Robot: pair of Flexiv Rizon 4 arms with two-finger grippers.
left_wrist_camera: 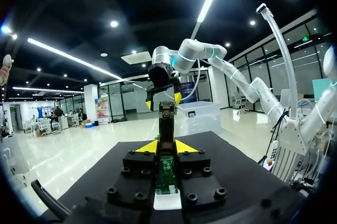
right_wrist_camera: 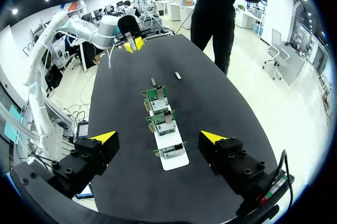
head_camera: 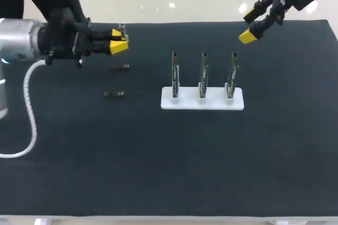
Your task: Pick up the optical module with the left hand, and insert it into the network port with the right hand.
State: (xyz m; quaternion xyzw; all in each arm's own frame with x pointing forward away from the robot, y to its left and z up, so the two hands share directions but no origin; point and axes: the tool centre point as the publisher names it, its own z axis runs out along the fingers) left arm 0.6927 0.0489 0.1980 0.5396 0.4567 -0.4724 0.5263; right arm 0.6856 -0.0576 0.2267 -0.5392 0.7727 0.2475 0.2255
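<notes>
1. The left end effector [head_camera: 119, 41] hovers over the worktop's [head_camera: 174, 172] far left part, clenched on the optical module [left_wrist_camera: 166, 129].
2. The module's long axis runs upright, across the fingers. Its lower end sits between them, and its upper end juts up above the yellow tips.
3. Two loose modules [head_camera: 119, 67] lie flat on the worktop near the left end effector, long axes across the head view.
4. Three circuit boards [head_camera: 203, 74] stand upright in a row on a white base [head_camera: 211, 103] at mid-worktop.
5. The right end effector [head_camera: 248, 27] hangs released, fingers wide apart, above the far right corner and looking down the row of boards.
</notes>
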